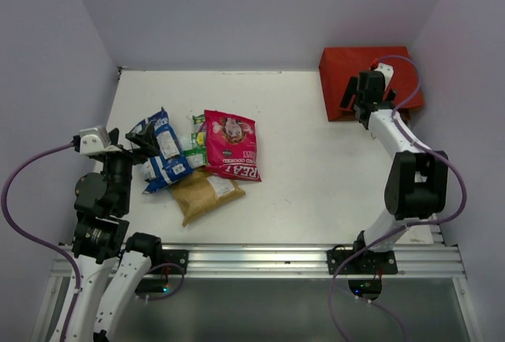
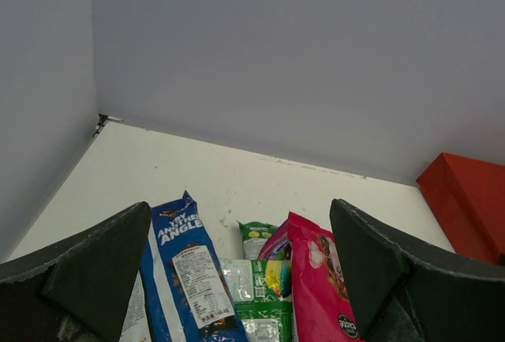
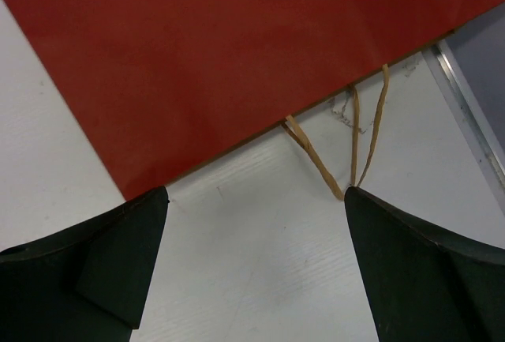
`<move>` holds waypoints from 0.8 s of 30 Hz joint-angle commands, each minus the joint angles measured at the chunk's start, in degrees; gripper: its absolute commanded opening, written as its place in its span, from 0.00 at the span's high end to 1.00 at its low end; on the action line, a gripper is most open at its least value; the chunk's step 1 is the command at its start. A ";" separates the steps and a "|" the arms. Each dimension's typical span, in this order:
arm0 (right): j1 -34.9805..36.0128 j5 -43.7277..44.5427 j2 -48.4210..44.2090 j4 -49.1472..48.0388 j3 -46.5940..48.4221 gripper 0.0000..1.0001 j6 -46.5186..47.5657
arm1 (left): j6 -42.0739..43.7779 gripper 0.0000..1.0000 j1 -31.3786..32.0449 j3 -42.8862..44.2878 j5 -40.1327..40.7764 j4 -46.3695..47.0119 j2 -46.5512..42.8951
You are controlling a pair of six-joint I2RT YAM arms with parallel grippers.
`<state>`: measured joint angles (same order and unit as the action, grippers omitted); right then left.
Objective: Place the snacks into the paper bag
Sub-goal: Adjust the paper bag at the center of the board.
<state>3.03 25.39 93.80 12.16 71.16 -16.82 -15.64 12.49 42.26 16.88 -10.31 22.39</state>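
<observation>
Item: white table (image 1: pixel 316 160) bearing one bag and a lot of snacks. The red-brown paper carrier bag (image 1: pixel 341 65) lay flat in the far right corner, its thin tan twine handles (image 3: pixel 316 156) trailing from one edge onto the bare white surface; nothing could be seen inside it. The snacks lay in a loose cluster on the left half of the table, well apart from the bag. They comprised a large pink soft packet (image 1: pixel 231 144) on the right of the cluster, blue-and-white packets (image 1: pixel 164 151) on its left, small green packets (image 1: pixel 197 140) between those two, and a tan-brown packet (image 1: pixel 205 193) closest to the near edge, touching the pink one's lower end. The left gripper (image 2: pixel 240 216) was spread to its widest with nothing between the black fingers (image 2: pixel 102 271); it was level with the left end of the cluster, high above the table, and faced the far edge. The right gripper (image 3: pixel 256 192) was likewise spread wide and had hold of nothing. It hung over the handled edge of the bag, with the handles and bare table visible between its fingers (image 3: pixel 118 255). Whether it touched the bag could not be told.
</observation>
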 commanded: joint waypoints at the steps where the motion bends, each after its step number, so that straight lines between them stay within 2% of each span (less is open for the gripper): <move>1: -4.85 -8.23 5.24 -0.05 4.77 0.01 0.30 | 0.17 0.00 0.43 -0.42 -0.62 3.10 0.37; 6: -8.82 -13.69 10.25 -0.74 6.80 0.01 0.38 | 0.35 0.00 0.78 -0.51 -1.41 3.36 0.98; 11: -9.53 -14.93 14.39 -0.47 8.21 0.05 0.73 | 0.61 0.00 1.57 -0.51 -1.42 3.36 1.51; 18: -9.62 -14.40 17.47 -0.03 8.04 0.16 2.23 | 0.61 0.00 1.66 -0.60 -1.50 3.36 1.43; 20: -9.71 -14.40 17.38 -0.12 8.12 0.22 2.84 | 0.61 0.00 1.66 -0.60 -1.59 3.45 1.16; 24: -9.71 -17.12 17.03 -0.73 8.04 0.29 3.28 | 0.61 0.00 1.66 -0.69 -1.59 3.36 0.64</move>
<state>-6.68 10.57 111.63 12.78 77.60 -14.76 -15.42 13.69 42.24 15.64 -10.09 23.55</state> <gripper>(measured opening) 0.722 0.997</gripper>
